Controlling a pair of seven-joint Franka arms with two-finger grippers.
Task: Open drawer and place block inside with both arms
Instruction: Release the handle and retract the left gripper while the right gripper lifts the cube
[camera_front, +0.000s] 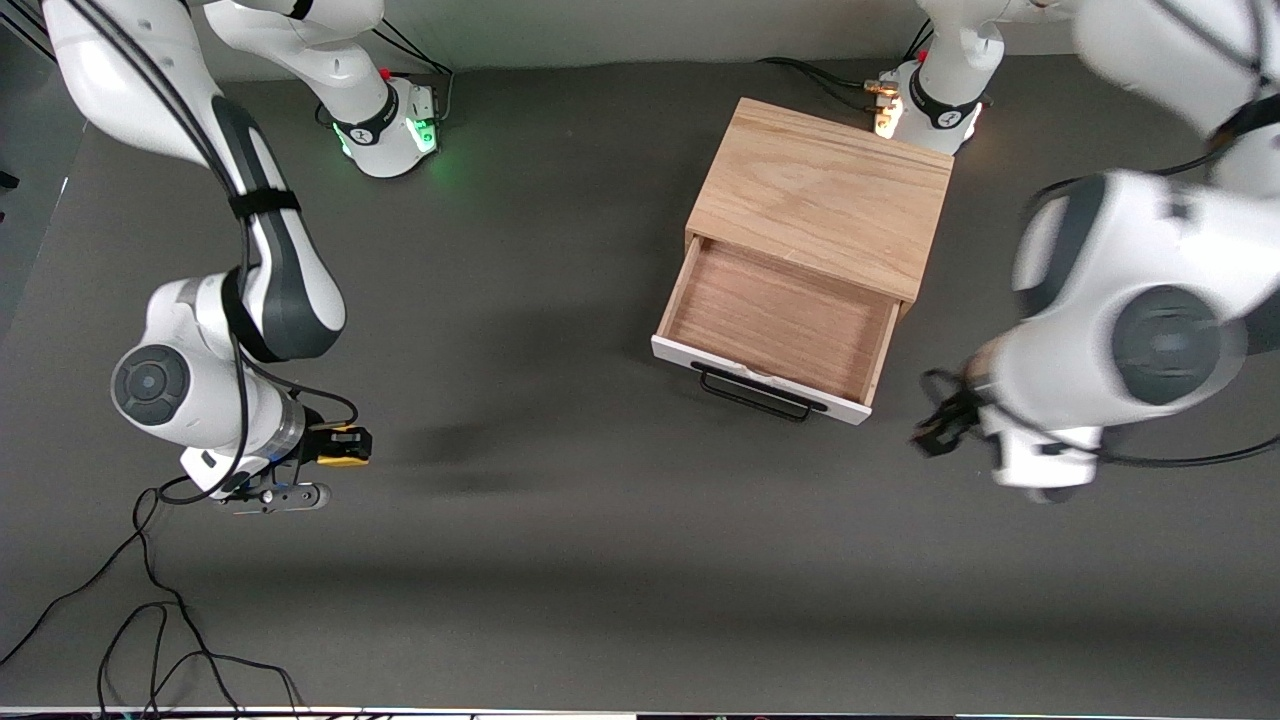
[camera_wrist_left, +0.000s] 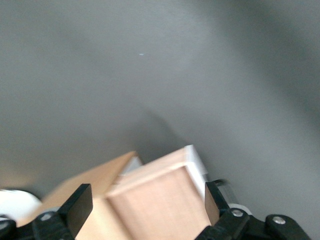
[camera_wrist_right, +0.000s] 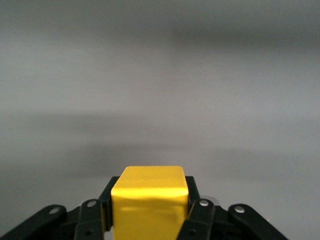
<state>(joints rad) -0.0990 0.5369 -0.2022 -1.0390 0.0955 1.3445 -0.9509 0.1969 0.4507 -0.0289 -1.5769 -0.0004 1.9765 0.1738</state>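
The light-wood cabinet (camera_front: 825, 190) stands toward the left arm's end of the table. Its drawer (camera_front: 785, 320) is pulled open and its wooden interior is bare; the white front and black bar handle (camera_front: 752, 395) face the front camera. My right gripper (camera_front: 345, 447) is shut on the yellow block (camera_front: 343, 445) and holds it over the table toward the right arm's end. The block fills the space between the fingers in the right wrist view (camera_wrist_right: 149, 200). My left gripper (camera_front: 935, 428) is open and empty beside the drawer's front corner. The left wrist view shows the drawer's wood (camera_wrist_left: 155, 200), blurred.
The table is dark grey (camera_front: 560, 540). Black cables (camera_front: 150, 620) lie near the front edge at the right arm's end. Both arm bases (camera_front: 385, 125) stand along the table's back edge, the left arm's base (camera_front: 935, 100) just past the cabinet.
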